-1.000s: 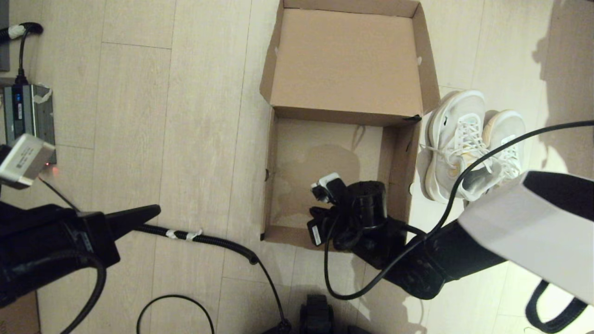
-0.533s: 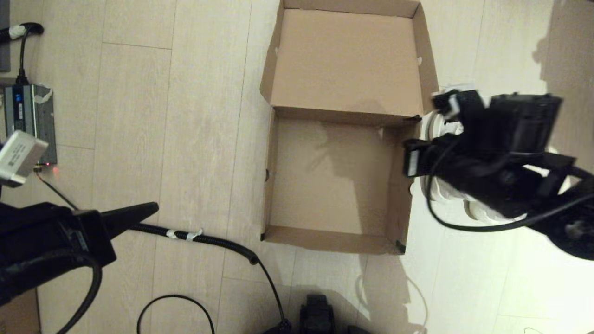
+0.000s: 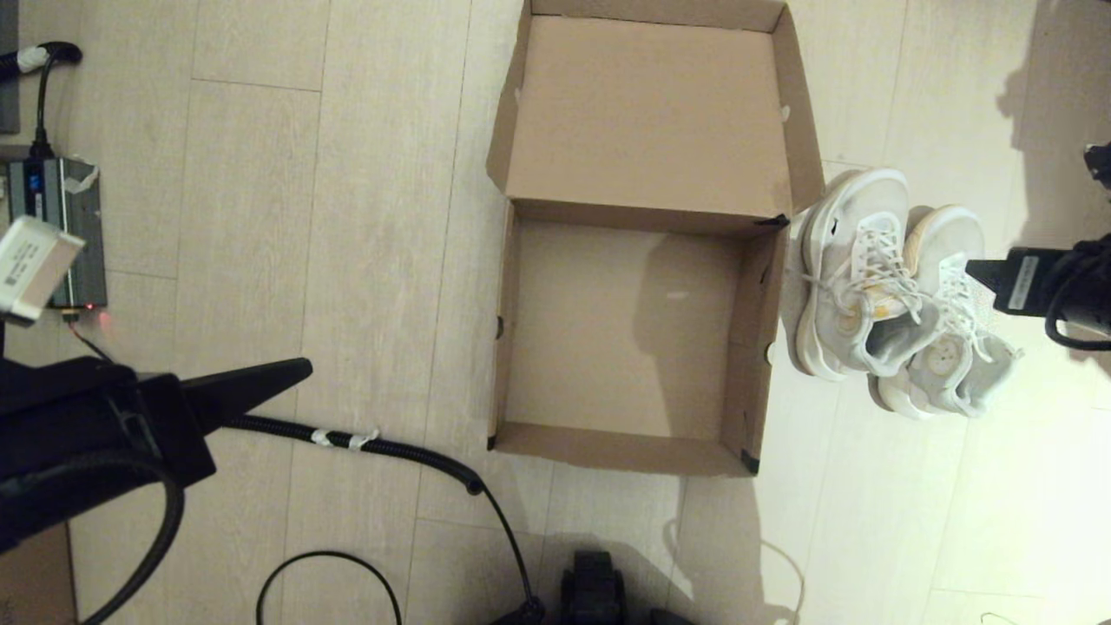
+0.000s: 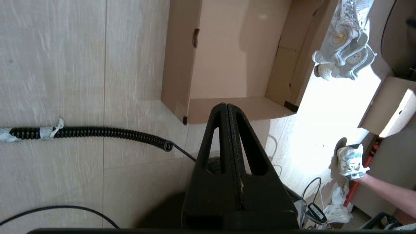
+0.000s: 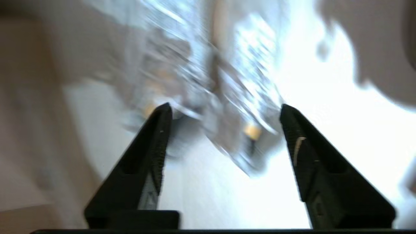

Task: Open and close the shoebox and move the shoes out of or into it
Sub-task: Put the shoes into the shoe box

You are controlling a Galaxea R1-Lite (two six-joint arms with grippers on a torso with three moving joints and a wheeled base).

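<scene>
The shoebox (image 3: pixel 621 334) stands open and empty on the floor, its hinged lid (image 3: pixel 647 113) folded back flat on the far side. The two white shoes (image 3: pixel 868 278) rest side by side on the floor just right of the box. My right arm (image 3: pixel 1050 282) hangs at the right edge, beyond the shoes. Its gripper (image 5: pixel 224 112) is open with nothing between the fingers, and the blurred shoes (image 5: pixel 227 97) lie ahead of it. My left gripper (image 3: pixel 299 371) is shut and empty, parked left of the box; its tip (image 4: pixel 226 105) points at the shoebox (image 4: pixel 227 48).
A coiled black cable (image 3: pixel 391 451) runs across the floor left of the box. A grey power unit (image 3: pixel 52 230) sits at the far left. In the left wrist view a smaller carton (image 4: pixel 386 107) and a person's leg with a white shoe on the foot show beyond the shoes (image 4: pixel 344 48).
My right arm has swung from inside the box, over the shoes, out to the right edge. The shoes, the box and the left arm have stayed put.
</scene>
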